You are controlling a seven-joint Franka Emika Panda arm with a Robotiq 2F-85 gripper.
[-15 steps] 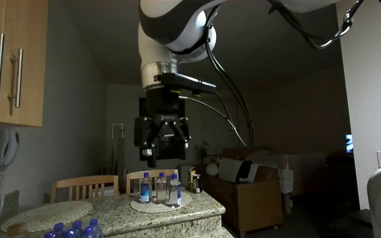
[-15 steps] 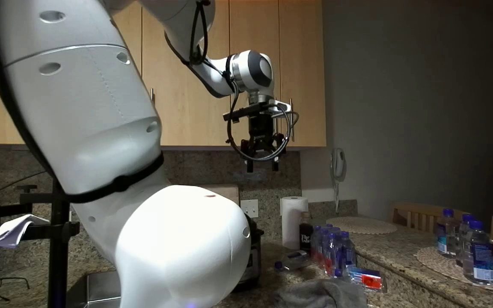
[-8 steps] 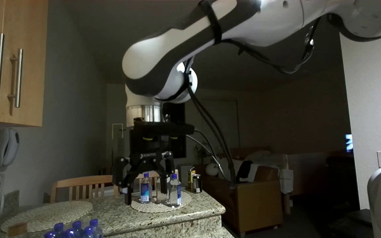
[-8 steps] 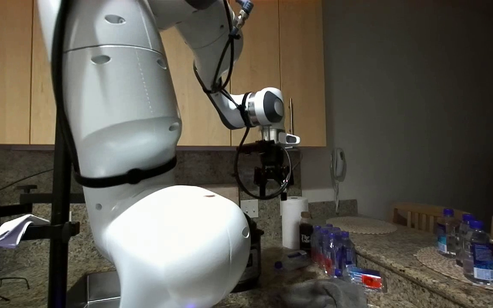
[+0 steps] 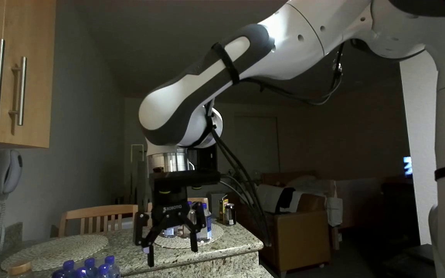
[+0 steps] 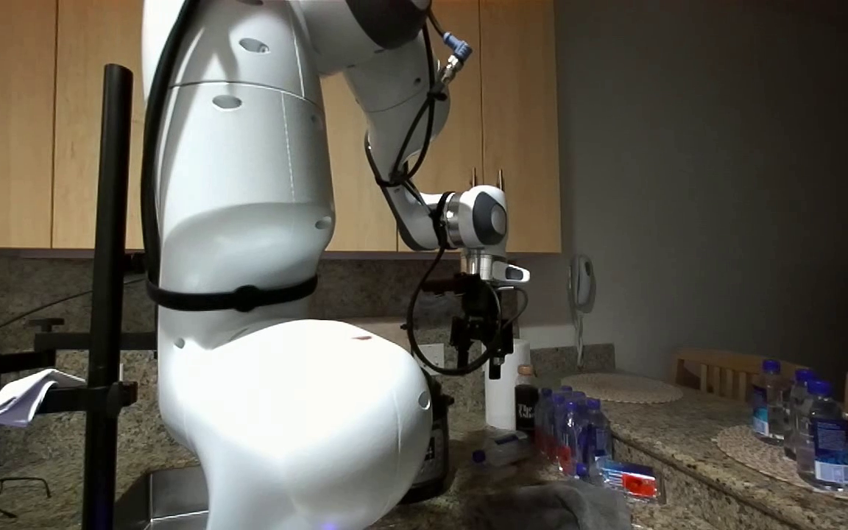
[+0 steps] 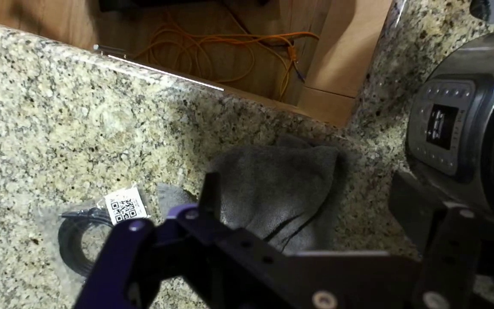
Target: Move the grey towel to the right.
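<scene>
See the arm sloping down to a downward-pointing pincer, spread wide. Read "ROBOTIQ" on its body; spot a QR code on a white label. Find the grey towel rumpled on the counter beneath, mostly between the fingertips in the wrist view.

Gripper spread – btls behind

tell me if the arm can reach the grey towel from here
Probably yes: the end effector hangs open, pointing down, and in the wrist view nothing lies on the visible part of the grey towel. The cooker beside it might crowd the approach.
</scene>
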